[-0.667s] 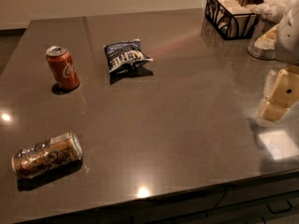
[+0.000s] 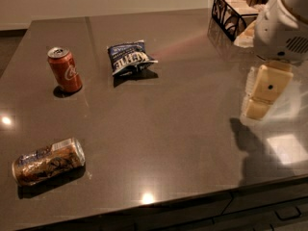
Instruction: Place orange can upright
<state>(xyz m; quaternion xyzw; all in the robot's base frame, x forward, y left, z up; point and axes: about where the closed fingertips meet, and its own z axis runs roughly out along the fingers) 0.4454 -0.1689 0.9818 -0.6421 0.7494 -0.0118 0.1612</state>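
Sideways lies the orange can [image 2: 48,161], "KETTLE" bag [image 2: 130,57] beyond; pincer [image 2: 262,97] hangs far right, openness unclear.

White capitals reading "KETTLE" stand on the blue chip bag [image 2: 131,57] near the far edge of the surface [image 2: 183,129]. Lettering on the red can [image 2: 65,70] and the orange can [image 2: 48,161] is unreadable. The end effector [image 2: 259,107] hovers at the right edge.

orange can [image 2: 48,161] at 8 o'clock: mottled brown-orange and gold print, silver ends. red can [image 2: 65,70] at 10: white script. chip bag [image 2: 130,57]: dark blue, white lettering. table [image 2: 168,143]: glossy dark grey-brown. gripper [image 2: 256,107] at 3: cream.
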